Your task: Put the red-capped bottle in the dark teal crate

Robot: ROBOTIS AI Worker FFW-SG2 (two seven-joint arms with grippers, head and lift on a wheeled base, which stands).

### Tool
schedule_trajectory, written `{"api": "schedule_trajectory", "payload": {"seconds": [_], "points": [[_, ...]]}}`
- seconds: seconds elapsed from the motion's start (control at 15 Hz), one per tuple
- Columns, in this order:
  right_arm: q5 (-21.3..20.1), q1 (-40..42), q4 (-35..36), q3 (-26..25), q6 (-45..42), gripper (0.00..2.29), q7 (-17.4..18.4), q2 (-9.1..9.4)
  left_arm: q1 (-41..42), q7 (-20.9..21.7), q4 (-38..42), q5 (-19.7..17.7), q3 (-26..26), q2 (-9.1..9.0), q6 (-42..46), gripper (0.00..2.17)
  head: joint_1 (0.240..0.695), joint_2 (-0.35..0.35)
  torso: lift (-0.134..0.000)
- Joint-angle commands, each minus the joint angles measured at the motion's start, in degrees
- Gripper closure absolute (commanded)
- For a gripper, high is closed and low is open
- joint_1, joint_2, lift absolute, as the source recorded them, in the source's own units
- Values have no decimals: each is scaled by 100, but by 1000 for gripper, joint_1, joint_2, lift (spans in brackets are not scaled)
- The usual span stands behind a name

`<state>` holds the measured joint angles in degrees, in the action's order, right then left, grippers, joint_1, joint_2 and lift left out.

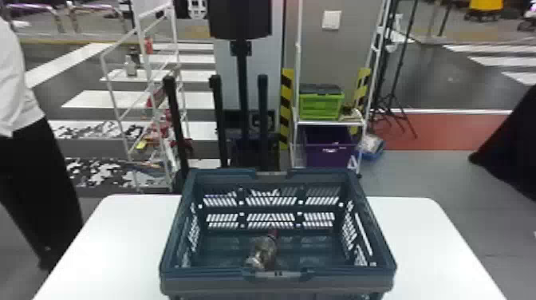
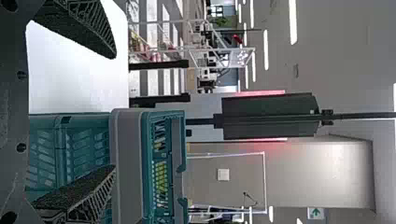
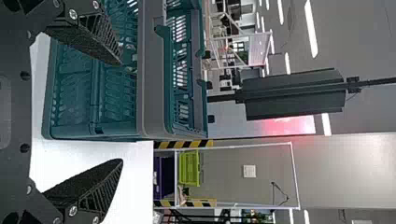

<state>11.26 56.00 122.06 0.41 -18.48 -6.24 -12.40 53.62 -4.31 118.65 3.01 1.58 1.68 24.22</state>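
On a white surface (image 1: 99,255), a dark teal crate (image 1: 275,285) is placed. Near it, the left gripper (image 2: 115,113) and right gripper (image 3: 122,112) are held with fingers spread, nothing gripped. Inside, near the front wall, the red-capped bottle (image 1: 264,252) is seen, apparently lying down. If the crate were bumped by either gripper, the bottle could be rolled.
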Motion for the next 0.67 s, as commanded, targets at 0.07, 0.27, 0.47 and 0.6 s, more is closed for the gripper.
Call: {"api": "schedule_trajectory", "payload": {"seconds": [0.07,0.27,0.47,0.6], "points": [[-19,-19,-15,30,-2,151,0,18,34,0,18,-2,-8,34,-45,36,499,0,0],[-28,-19,-7,30,16,151,0,18,34,0,0,-11,-8,43,-45,36,499,0,0],[-19,-27,-7,30,33,151,0,18,34,0,0,-19,1,43,-45,36,499,0,0],[-19,-54,-15,30,51,151,0,9,34,0,9,-19,18,34,-45,36,499,0,0]]}}
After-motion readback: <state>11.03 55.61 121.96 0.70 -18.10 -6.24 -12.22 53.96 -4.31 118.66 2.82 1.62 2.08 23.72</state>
